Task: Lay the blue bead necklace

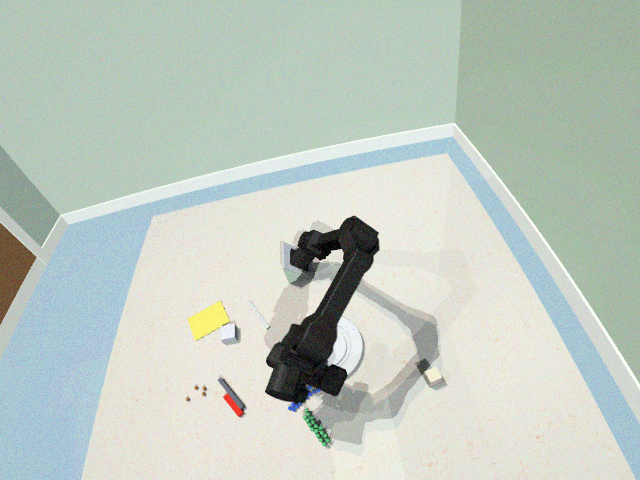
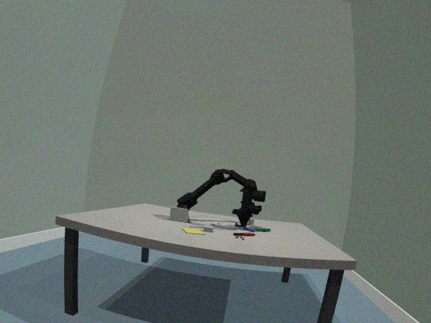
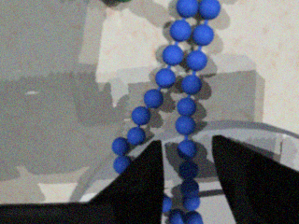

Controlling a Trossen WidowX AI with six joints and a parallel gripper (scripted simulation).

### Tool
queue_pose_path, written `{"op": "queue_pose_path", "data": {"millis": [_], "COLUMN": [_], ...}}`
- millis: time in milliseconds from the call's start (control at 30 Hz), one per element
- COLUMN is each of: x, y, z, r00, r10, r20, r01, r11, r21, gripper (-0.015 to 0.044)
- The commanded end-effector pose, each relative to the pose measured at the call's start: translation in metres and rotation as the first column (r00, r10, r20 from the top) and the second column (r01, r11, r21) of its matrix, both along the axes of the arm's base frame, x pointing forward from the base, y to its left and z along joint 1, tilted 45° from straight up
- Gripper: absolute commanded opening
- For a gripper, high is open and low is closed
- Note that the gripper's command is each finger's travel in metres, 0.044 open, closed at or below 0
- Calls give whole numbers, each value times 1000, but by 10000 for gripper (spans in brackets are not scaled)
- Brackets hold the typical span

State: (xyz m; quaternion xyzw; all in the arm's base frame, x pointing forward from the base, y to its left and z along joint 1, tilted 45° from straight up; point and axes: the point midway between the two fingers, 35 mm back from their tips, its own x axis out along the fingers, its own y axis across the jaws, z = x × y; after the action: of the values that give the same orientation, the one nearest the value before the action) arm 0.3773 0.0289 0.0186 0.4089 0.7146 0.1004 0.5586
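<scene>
Blue necklace [image 1: 293, 406] [image 2: 249, 229] [image 3: 186, 107] partly over white board [image 1: 354, 351] [image 2: 218, 225] [image 3: 276, 131]; gripper [image 2: 244, 226] [image 3: 186, 146] above.

Exterior-view layout, worktop [image 1: 180, 258] [image 2: 121, 222] [image 3: 280, 47] | board [image 1: 354, 356] [image 2: 222, 225] [image 3: 290, 149]: between left and right edges | necklace A [image 1: 293, 407] [image 2: 249, 229] [image 3: 191, 84]: part over board — rest toward right edge | necklace B [image 1: 316, 427] [image 2: 262, 229]: right of A | sheet [image 1: 208, 320] [image 2: 192, 231], block [image 1: 229, 333] [image 2: 208, 229]: before board — toward front edge

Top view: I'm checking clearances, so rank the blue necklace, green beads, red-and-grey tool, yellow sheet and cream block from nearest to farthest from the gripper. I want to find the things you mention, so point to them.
1. Blue necklace [image 1: 293, 407] [image 2: 249, 229] [image 3: 192, 84]: partly beneath the arm.
2. Green beads [image 1: 316, 427] [image 2: 262, 229]: just below it in the image.
3. Red-and-grey tool [image 1: 233, 405] [image 2: 248, 234]: left.
Too close to call: yellow sheet [image 1: 208, 320] [image 2: 192, 231], upper left; cream block [image 1: 433, 376] [image 2: 251, 221], right.
</scene>
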Motion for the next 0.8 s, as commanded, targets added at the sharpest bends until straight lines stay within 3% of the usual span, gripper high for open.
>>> {"op": "queue_pose_path", "data": {"millis": [0, 67, 233, 767], "x": [-2, -2, -1, -1], "y": [3, 3, 2, 2], "z": [-2, -2, -1, -1], "r00": [1000, 1000, 1000, 1000], "r10": [-2, -2, 2, 2], "r20": [-9, -9, -2, -2], "r01": [2, 2, -2, -2], "r11": [1000, 1000, 1000, 1000], "r21": [7, 7, 0, 0], "gripper": [120, 120, 0, 0]}}
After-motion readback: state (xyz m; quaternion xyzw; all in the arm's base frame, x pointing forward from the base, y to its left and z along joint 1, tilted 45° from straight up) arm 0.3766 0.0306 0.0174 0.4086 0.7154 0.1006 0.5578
